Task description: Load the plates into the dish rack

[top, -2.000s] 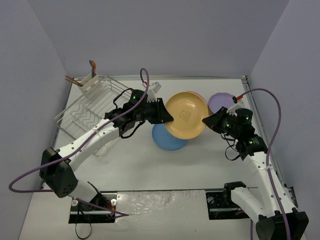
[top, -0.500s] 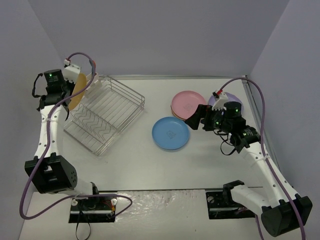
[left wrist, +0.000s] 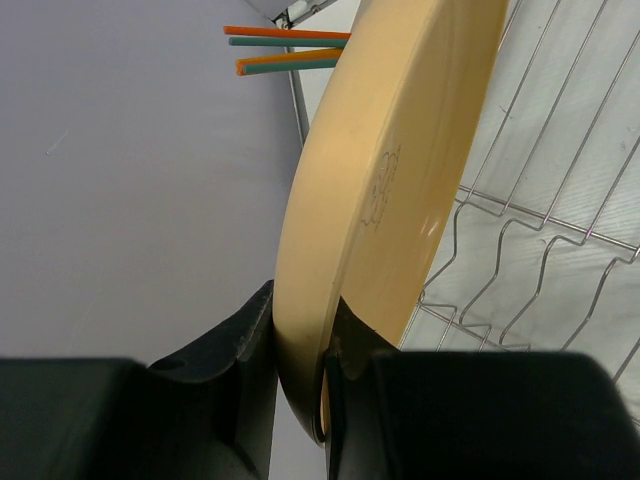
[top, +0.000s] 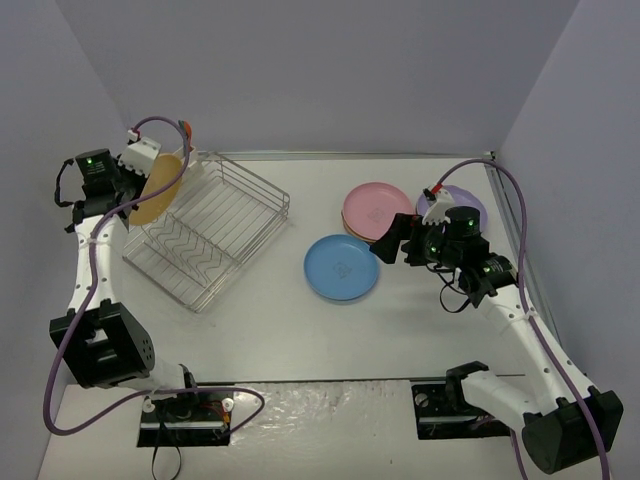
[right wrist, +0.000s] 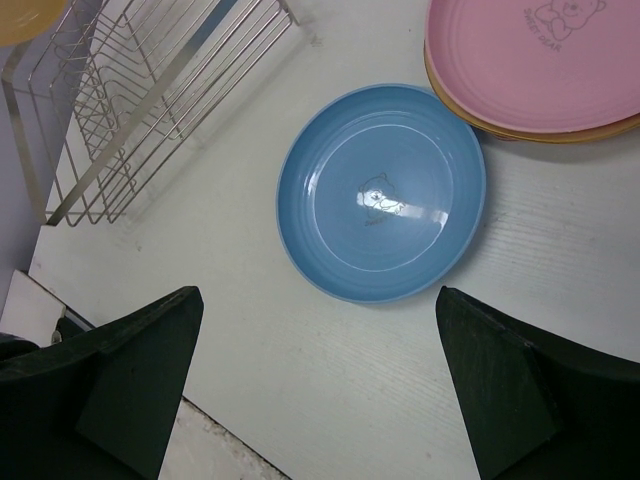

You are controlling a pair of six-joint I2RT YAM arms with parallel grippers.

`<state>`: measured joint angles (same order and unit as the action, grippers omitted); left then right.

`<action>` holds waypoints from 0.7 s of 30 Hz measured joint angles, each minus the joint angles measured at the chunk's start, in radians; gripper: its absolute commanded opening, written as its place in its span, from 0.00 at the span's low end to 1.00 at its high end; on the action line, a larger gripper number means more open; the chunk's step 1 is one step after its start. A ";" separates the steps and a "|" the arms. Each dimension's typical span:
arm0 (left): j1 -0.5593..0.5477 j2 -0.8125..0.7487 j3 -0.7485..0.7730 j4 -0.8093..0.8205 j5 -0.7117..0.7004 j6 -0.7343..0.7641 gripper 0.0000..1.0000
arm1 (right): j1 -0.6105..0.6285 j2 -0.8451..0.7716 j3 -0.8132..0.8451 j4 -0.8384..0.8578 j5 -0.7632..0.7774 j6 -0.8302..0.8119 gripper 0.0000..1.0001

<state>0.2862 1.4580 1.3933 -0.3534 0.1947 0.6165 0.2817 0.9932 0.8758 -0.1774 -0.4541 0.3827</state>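
Note:
My left gripper (left wrist: 300, 345) is shut on the rim of a yellow plate (left wrist: 390, 180), which it holds on edge and tilted over the far left side of the silver wire dish rack (top: 205, 235). That yellow plate (top: 160, 190) covers the rack's far left corner. A blue plate (top: 342, 267) lies flat mid-table. A pink plate (top: 377, 208) sits on an orange-yellow one (right wrist: 520, 135) behind it. A purple plate (top: 460, 203) is partly hidden by my right arm. My right gripper (right wrist: 320, 400) hangs open and empty, above the table just to the right of the blue plate (right wrist: 382, 192).
Orange and green sticks (left wrist: 290, 50) poke out at the rack's far corner, close to the held plate. The grey side wall stands right beside my left gripper (top: 128, 185). The rack's wavy base wires (left wrist: 540, 250) lie to the right of the plate.
Two seconds ago my left arm held the yellow plate over mid-table; it is now at the rack's far left, tilted more over the rack. The right gripper has edged towards the blue plate.

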 measured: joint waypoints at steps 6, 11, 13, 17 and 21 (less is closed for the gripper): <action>0.017 0.029 -0.018 0.036 0.034 0.011 0.01 | 0.000 0.000 -0.011 0.000 0.000 -0.006 1.00; 0.022 0.059 -0.062 0.079 0.055 0.008 0.01 | 0.000 0.000 -0.025 0.000 0.000 -0.009 1.00; 0.023 0.068 -0.072 0.100 0.072 0.005 0.01 | 0.000 0.000 -0.028 0.000 0.000 -0.010 1.00; 0.025 0.070 -0.099 0.142 0.092 0.001 0.00 | 0.000 -0.001 -0.033 0.000 0.000 -0.011 1.00; 0.028 0.070 -0.126 0.182 0.114 0.001 0.00 | 0.000 -0.002 -0.039 0.000 0.000 -0.011 1.00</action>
<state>0.3146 1.5280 1.2677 -0.1711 0.3089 0.6170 0.2817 0.9909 0.8370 -0.1770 -0.4541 0.3719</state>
